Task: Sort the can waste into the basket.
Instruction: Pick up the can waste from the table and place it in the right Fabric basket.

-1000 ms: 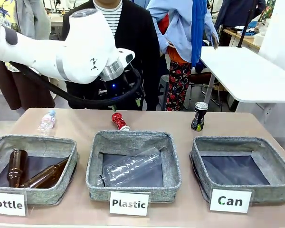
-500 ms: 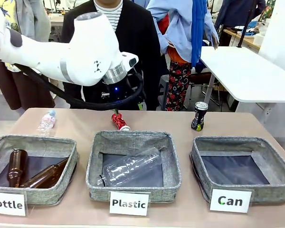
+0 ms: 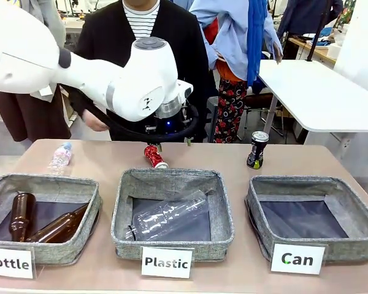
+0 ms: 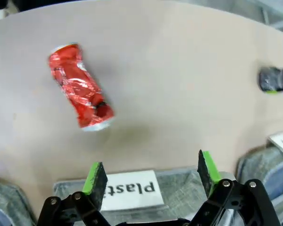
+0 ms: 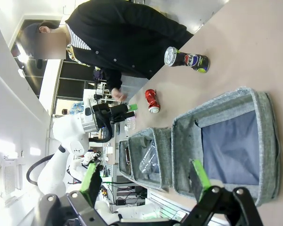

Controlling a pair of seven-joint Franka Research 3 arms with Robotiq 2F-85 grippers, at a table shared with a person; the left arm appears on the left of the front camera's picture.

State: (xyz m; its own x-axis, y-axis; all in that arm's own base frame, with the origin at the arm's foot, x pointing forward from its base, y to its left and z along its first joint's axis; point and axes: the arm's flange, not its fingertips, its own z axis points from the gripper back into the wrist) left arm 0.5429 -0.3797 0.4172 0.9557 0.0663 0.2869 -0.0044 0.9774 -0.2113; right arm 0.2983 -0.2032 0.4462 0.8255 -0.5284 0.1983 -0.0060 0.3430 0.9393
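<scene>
the red can lies on its side on the worktop, crumpled and skewed, just beyond the far rim of the plastic basket. in the left wrist view it sits off to one side of the left jaws' gap, not between the pads, so a straight descent would likely miss it, or land one pad on it and roll it away. its dented body may also slip from a grip. the can basket is well apart at the robot's right, so a loose hold could drop the can into the plastic basket. the black can stands upright behind the can basket. the left jaws are spread wide, holding and touching nothing. the right jaws are likewise wide and empty.
</scene>
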